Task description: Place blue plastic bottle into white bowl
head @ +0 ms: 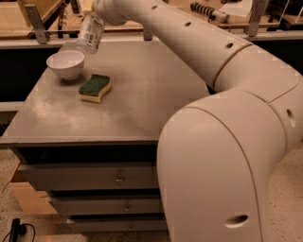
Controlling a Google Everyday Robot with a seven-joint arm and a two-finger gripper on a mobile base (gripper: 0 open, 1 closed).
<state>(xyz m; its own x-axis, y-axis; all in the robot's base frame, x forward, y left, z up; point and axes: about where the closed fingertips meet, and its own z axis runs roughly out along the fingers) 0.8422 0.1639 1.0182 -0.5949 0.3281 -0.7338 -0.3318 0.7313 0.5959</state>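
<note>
The blue plastic bottle (90, 33) is a small clear bottle with a whitish label. It hangs tilted in the air at the top left, its lower end just above and right of the white bowl (66, 64). The bowl stands at the back left of the grey table (142, 104). My gripper (97, 10) is at the top edge of the view, shut on the upper end of the bottle. Most of the gripper is hidden by the wrist and the frame edge.
A yellow sponge with a green top (95, 87) lies just right of the bowl. My large white arm (227, 142) fills the right side and front. Drawers (94, 177) sit under the tabletop. Wooden benches and clutter stand behind the table.
</note>
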